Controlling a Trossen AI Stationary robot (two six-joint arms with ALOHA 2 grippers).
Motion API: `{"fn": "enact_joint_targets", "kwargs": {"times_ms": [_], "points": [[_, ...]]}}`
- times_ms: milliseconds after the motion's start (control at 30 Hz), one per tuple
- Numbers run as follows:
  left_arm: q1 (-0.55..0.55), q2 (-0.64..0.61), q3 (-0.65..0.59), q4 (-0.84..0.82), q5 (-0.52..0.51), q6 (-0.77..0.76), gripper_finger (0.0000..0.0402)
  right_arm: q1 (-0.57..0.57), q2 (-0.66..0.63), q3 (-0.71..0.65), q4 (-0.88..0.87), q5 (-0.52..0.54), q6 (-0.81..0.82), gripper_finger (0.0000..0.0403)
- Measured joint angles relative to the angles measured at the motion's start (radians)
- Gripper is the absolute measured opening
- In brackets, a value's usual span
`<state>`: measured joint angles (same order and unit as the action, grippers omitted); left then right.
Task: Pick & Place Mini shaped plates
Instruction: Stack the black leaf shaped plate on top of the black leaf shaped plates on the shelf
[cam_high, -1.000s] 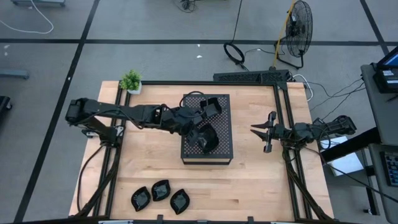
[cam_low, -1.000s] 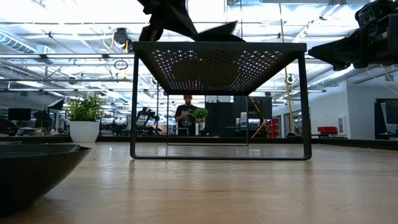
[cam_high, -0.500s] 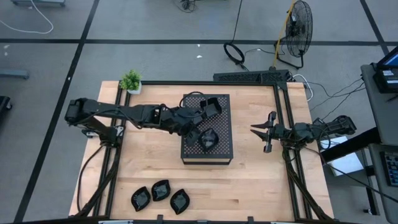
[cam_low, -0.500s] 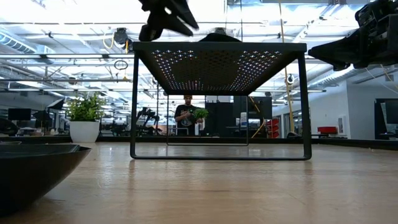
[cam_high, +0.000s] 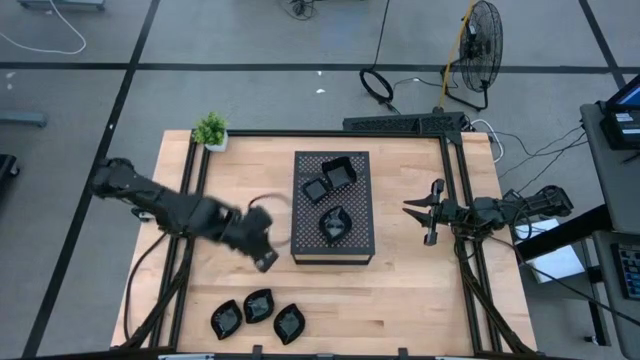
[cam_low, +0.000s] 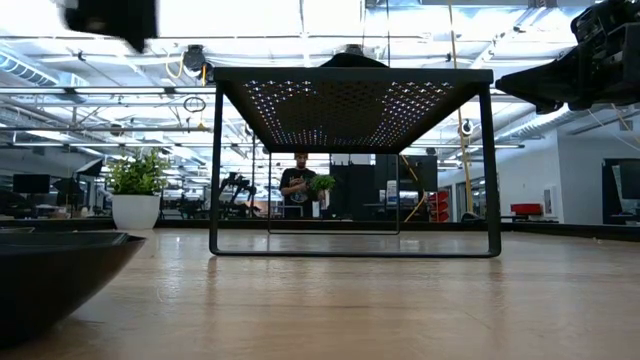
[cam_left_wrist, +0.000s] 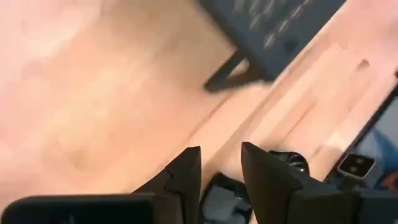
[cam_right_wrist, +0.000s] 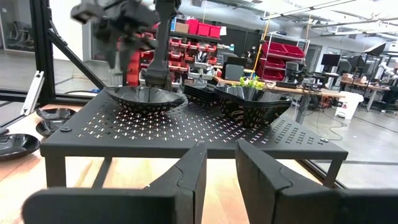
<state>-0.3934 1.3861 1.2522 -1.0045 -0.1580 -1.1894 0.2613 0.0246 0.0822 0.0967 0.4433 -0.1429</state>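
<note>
Glossy black mini plates lie on top of the dark perforated stand: two stacks of square ones at its far end and a wavy-rimmed one nearer. Three more rest on the table by the near edge. My left gripper hangs open and holds nothing. It is above the table, off the stand's near left corner and far-side of those near plates. My right gripper waits open to the right of the stand, level with its top.
A small potted plant stands at the table's far left corner. The stand's legs leave a gap beneath it. Bare wood lies between the stand and the near plates. A person stands far off in the room.
My left gripper let go of the wavy-rimmed plate on the near part of the stand's top, where the plate now lies flat. It then swung quickly off the stand toward the table's left and near edges. The right arm kept still.
</note>
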Motion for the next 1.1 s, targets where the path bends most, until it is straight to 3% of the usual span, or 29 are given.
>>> {"fn": "enact_joint_targets", "kwargs": {"times_ms": [167, 267, 433, 567, 667, 833, 1100], "points": [[-0.177, 0.002, -0.103, 0.044, -0.073, -0.333, 0.0118, 0.000, 0.000, 0.000, 0.000, 0.000, 0.000, 0.0073], [-0.260, 0.007, -0.179, 0.122, -0.107, -0.418, 0.0118, 0.000, 0.000, 0.000, 0.000, 0.000, 0.000, 0.0073], [-0.344, 0.013, -0.354, 0.366, -0.185, -0.437, 0.0118, 0.000, 0.000, 0.000, 0.000, 0.000, 0.000, 0.0073], [-0.353, 0.015, -0.504, 0.575, -0.177, -0.470, 0.0118, 0.000, 0.000, 0.000, 0.000, 0.000, 0.000, 0.0073], [-0.354, 0.016, -0.579, 0.662, -0.108, -0.494, 0.0118, 0.000, 0.000, 0.000, 0.000, 0.000, 0.000, 0.0073], [-0.353, 0.035, -0.610, 0.722, -0.073, -0.467, 0.0129, 0.000, 0.000, 0.000, 0.000, 0.000, 0.000, 0.0073], [-0.347, 0.079, -0.610, 0.799, -0.009, -0.434, 0.0220, 0.000, 0.000, 0.000, 0.000, 0.000, 0.000, 0.0073]]}}
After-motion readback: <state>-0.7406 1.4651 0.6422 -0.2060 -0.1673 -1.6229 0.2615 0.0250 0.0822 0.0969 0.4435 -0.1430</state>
